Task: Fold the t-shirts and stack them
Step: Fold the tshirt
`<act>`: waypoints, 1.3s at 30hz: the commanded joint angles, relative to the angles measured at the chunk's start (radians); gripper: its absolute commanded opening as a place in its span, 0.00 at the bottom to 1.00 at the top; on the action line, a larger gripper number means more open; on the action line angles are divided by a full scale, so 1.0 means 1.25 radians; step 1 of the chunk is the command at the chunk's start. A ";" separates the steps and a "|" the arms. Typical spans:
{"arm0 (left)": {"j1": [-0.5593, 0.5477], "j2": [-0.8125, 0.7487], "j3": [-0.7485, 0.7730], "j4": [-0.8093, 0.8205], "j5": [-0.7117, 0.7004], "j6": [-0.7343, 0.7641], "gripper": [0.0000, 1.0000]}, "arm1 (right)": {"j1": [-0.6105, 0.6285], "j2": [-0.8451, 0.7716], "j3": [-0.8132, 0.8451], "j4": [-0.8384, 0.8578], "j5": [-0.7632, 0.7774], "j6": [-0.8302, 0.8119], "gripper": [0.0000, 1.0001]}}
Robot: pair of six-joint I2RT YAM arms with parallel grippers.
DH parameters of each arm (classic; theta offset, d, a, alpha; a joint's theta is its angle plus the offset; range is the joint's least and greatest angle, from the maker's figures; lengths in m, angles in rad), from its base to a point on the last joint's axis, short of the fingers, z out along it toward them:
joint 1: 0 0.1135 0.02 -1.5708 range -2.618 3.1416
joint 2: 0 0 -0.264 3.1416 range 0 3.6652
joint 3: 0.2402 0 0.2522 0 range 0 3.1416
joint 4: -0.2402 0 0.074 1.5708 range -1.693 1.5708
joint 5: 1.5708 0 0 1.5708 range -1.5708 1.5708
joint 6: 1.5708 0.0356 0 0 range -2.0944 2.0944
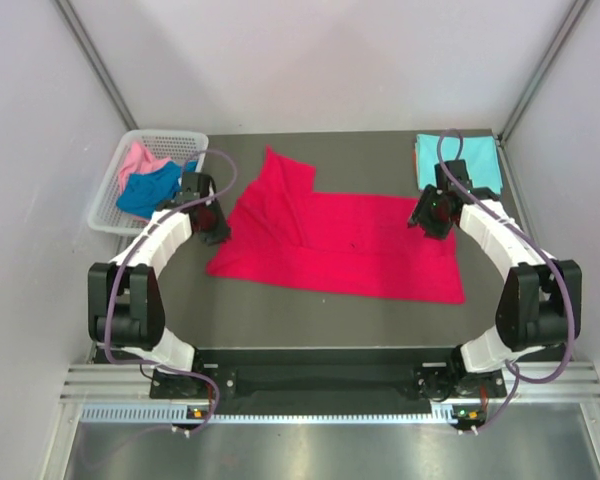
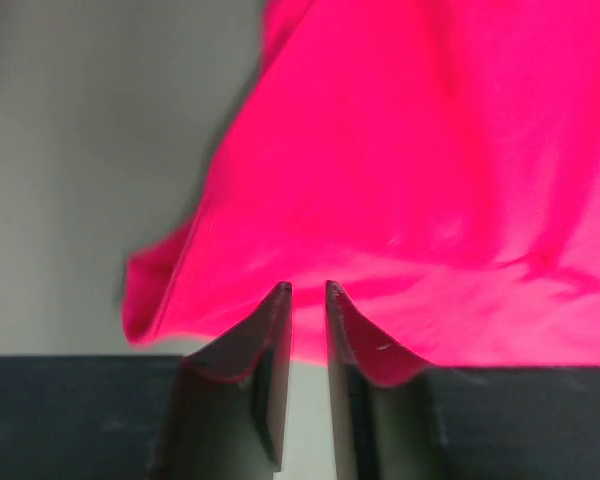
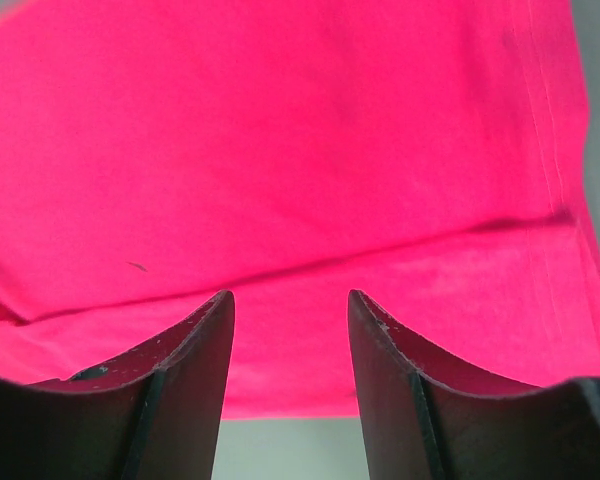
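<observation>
Left pincer (image 2: 308, 290): fingers parted by a narrow slit only, nothing seen pinched in it. The edge of the crimson t-shirt (image 2: 430, 150) lies just past the tips, and cloth runs away ahead and to the right.

Right pincer (image 3: 290, 295): jaws part open, nothing held. It hangs over the crimson cloth, whose hem is seen just under the tips, with bare bench nearer the wrist.

In the top view the left pincer (image 1: 212, 222) sits at the shirt's left edge and the right pincer (image 1: 427, 218) at its far-right corner. The crimson t-shirt (image 1: 350, 250) is laid flat mid-bench (image 1: 280, 310), its long axis running left to right between the two arms. A flap at its far-left corner is doubled over and points away from the arms.

Key relation: each arm is nearest one short end, and the cloth lies inboard of the left pincer and under the right one. Judged from this, a two-handed grasp at opposite ends is set up, with the fold likely across the long axis. The left slit looks too narrow for bunched cloth and would probably need widening first.

Count, as visible:
- T-shirts: five. One crimson on the bench, one turquoise t-shirt (image 1: 475, 160) folded at the far-right corner, one pink t-shirt (image 1: 135, 160) and one blue t-shirt (image 1: 150, 192) in the basket.
- One orange one shows at the edge under the turquoise one.
- Basket (image 1: 105, 212): one, white lattice, far left.
- Pincers: two.
</observation>
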 commanded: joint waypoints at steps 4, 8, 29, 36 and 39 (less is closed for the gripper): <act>0.002 -0.044 -0.109 0.004 0.023 -0.014 0.13 | -0.008 -0.109 -0.129 0.032 0.007 0.024 0.49; 0.002 -0.020 -0.113 0.005 -0.039 -0.017 0.06 | -0.011 -0.146 -0.213 0.055 0.011 0.032 0.48; 0.002 0.024 -0.068 0.036 -0.271 -0.037 0.31 | -0.141 -0.200 -0.454 0.077 0.123 0.018 0.47; 0.002 0.035 0.014 -0.060 -0.320 -0.030 0.32 | -0.146 -0.183 -0.427 0.010 0.198 0.062 0.47; -0.001 -0.033 -0.001 -0.087 -0.319 -0.013 0.36 | -0.146 -0.173 -0.417 -0.011 0.211 0.068 0.46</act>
